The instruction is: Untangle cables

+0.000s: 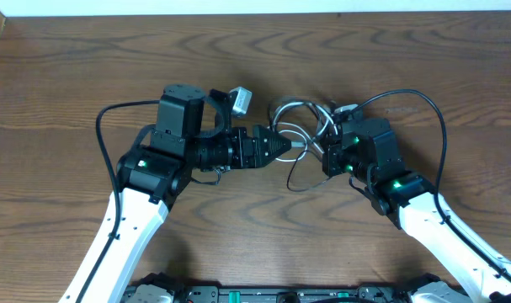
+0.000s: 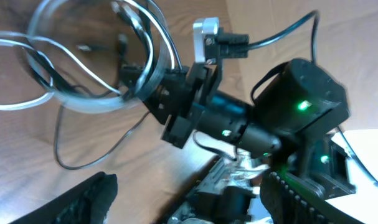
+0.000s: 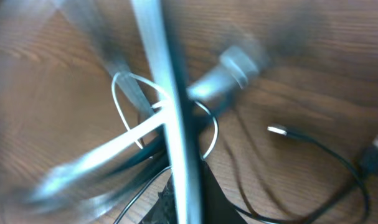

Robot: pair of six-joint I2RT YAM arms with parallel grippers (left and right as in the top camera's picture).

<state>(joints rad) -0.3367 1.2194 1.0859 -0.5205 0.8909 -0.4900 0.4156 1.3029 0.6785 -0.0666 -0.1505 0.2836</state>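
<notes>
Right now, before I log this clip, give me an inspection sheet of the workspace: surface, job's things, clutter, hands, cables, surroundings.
Surface: wooden table, brown grain.
Job's things: white cable coiled in several loops at mid-table; thin black cable looped through and below it, the two tangled.
Clutter: nothing seen.
Hands: left hand open, pointing at the coil, holding nothing; right hand in among the loops, with its wrist view blurred, but it is shut.
Cables: thick black arm wires arc off both arms, apart from the tangle.
Surroundings: pale band beyond the table's far edge; nothing else seen.
</notes>
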